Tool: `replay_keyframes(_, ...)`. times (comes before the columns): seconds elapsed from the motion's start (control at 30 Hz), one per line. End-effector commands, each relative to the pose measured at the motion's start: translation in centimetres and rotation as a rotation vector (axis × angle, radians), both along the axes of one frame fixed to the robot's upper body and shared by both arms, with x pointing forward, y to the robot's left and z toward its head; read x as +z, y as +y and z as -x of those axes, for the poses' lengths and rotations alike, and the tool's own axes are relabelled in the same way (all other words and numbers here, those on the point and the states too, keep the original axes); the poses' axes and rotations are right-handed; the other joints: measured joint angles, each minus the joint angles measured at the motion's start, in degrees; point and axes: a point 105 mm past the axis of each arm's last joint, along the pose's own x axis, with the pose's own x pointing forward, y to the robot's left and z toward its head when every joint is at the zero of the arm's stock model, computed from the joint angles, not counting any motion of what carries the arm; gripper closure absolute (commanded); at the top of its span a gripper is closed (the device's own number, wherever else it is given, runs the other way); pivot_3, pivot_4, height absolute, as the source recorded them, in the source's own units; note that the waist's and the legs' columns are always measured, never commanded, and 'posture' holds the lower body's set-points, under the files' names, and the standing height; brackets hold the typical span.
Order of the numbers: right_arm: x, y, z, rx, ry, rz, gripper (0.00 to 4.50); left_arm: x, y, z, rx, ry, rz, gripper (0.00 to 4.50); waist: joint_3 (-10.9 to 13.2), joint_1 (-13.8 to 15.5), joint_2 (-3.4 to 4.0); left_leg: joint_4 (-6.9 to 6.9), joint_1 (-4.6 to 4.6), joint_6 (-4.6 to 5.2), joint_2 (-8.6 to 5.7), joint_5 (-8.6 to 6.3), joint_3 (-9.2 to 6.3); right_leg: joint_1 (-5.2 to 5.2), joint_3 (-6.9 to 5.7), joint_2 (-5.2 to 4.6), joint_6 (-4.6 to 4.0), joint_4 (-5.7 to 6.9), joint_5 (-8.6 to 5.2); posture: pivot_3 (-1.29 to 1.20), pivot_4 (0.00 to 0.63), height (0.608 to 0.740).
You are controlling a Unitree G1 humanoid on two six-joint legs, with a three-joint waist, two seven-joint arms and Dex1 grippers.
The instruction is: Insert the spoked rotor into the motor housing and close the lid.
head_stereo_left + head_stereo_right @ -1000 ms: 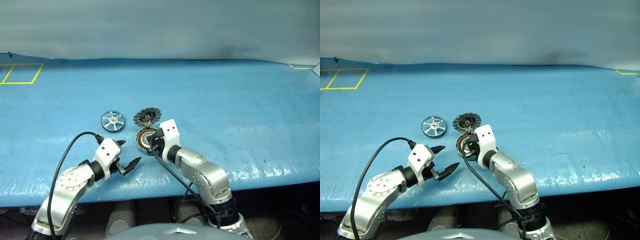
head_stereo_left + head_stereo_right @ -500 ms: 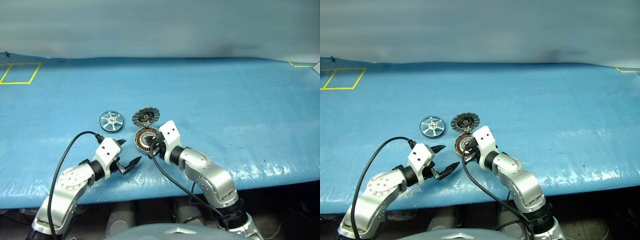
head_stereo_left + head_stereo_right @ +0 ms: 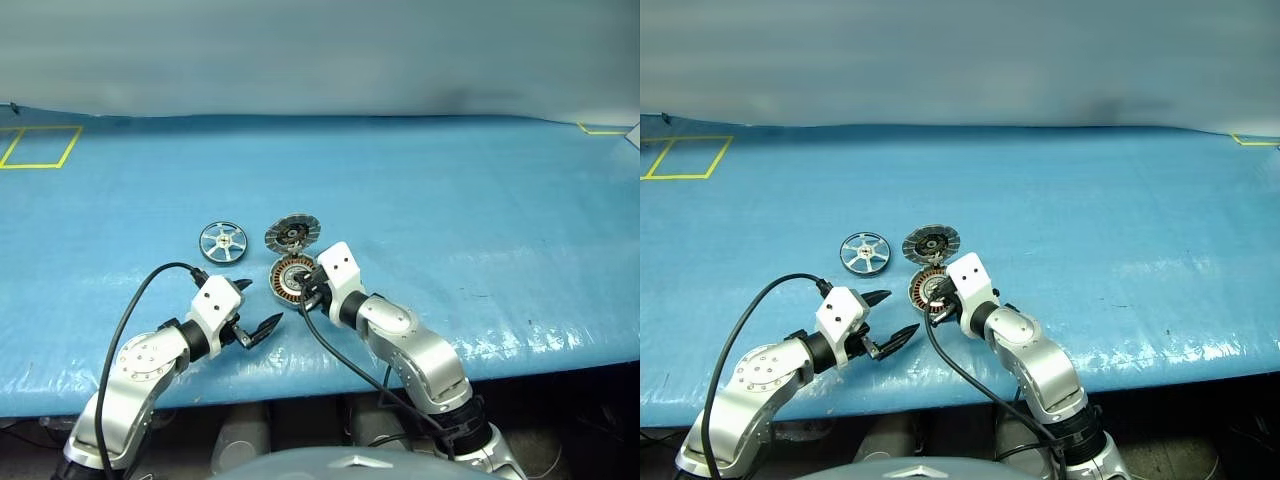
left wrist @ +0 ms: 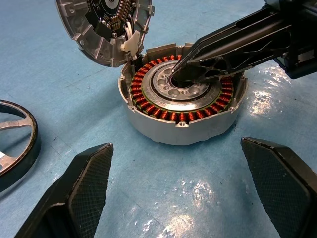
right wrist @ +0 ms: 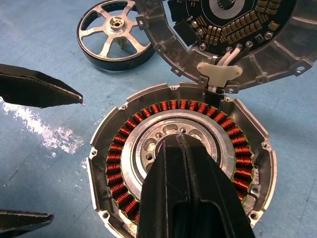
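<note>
The motor housing lies on the blue table, its ring of copper windings exposed. Its ribbed lid stands open on the far side, hinged at a white clip. To the left of the lid, the spoked rotor lies flat on the table. My right gripper is shut and empty, its tips resting on the housing's centre hub. My left gripper hovers open and empty just in front and to the left of the housing.
A blue sheet covers the table, whose front edge runs just behind my arms. A yellow taped square marks the far left, and a yellow tape corner the far right. A black cable loops off my left wrist.
My right wrist has rolled slightly and its elbow swung outward, while the shut tips stayed at the housing's centre. The head view shifted a little. My left gripper has not moved.
</note>
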Motion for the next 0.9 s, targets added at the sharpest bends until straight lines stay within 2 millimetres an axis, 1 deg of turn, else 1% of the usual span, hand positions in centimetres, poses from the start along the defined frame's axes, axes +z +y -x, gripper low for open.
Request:
replay_keyframes(0.03,0.1,-0.6,-0.5,-0.049,-0.005,-0.004,4.48,0.4,-0.4,0.1,-0.016,-0.017,0.019,0.00,0.00,0.00,0.00,0.00,0.01,0.00,0.00,0.00,0.00,0.00,0.00,0.00,0.00,0.00,0.00,0.00,0.150,0.740)
replay_keyframes(0.33,-1.6,-1.8,-1.0,-0.196,0.161,-0.020,4.48,0.4,-0.5,0.1,-0.019,-0.012,0.018,0.00,-0.03,0.12,-0.02,0.13,0.12,0.00,0.00,0.00,-0.03,0.00,-0.01,-0.01,0.01,0.01,0.00,0.00,0.150,0.740)
replay_keyframes(0.43,-1.9,-1.8,-0.9,-0.204,0.185,-0.019,4.48,0.4,-0.5,0.2,-0.018,-0.012,0.017,0.00,-0.15,0.13,-0.03,0.15,0.14,0.00,0.00,0.00,-0.03,0.03,-0.01,-0.01,0.01,0.01,0.00,0.00,0.150,0.740)
replay_keyframes(0.57,-1.7,-1.3,-0.6,-0.175,0.184,-0.029,4.48,0.4,-0.4,0.2,-0.016,-0.011,0.016,0.00,-0.22,0.12,-0.03,0.14,0.17,0.00,0.00,0.00,-0.03,0.05,-0.01,-0.01,0.01,0.01,0.00,0.00,0.150,0.740)
replay_keyframes(0.63,-1.1,-0.8,-0.4,-0.139,0.164,-0.063,4.48,0.4,-0.4,0.2,-0.015,-0.011,0.017,0.00,-0.22,0.11,-0.03,0.14,0.17,0.00,0.00,0.00,-0.03,0.05,-0.01,-0.01,0.01,0.01,0.00,0.00,0.150,0.740)
replay_keyframes(0.73,1.0,0.2,0.2,-0.047,0.105,-0.159,4.48,0.5,-0.3,0.1,-0.012,-0.018,0.018,0.00,-0.22,0.05,-0.02,0.13,0.16,0.00,0.00,-0.01,-0.03,0.04,-0.01,-0.01,0.01,0.01,0.00,0.00,0.150,0.740)
replay_keyframes(0.8,2.6,0.7,1.1,0.061,0.040,-0.192,4.48,0.9,0.0,-0.1,0.001,-0.041,0.015,0.00,-0.20,-0.02,0.00,0.12,0.11,0.00,0.00,-0.01,-0.02,0.02,-0.01,-0.01,0.01,0.01,0.00,0.00,0.150,0.740)
replay_keyframes(0.9,4.0,0.6,2.1,0.148,-0.020,-0.205,4.48,1.8,0.7,-0.7,0.030,-0.070,0.009,0.00,-0.17,-0.01,0.02,0.10,0.02,0.01,0.00,0.00,-0.02,0.11,0.00,0.00,0.01,0.05,0.00,0.00,0.150,0.740)
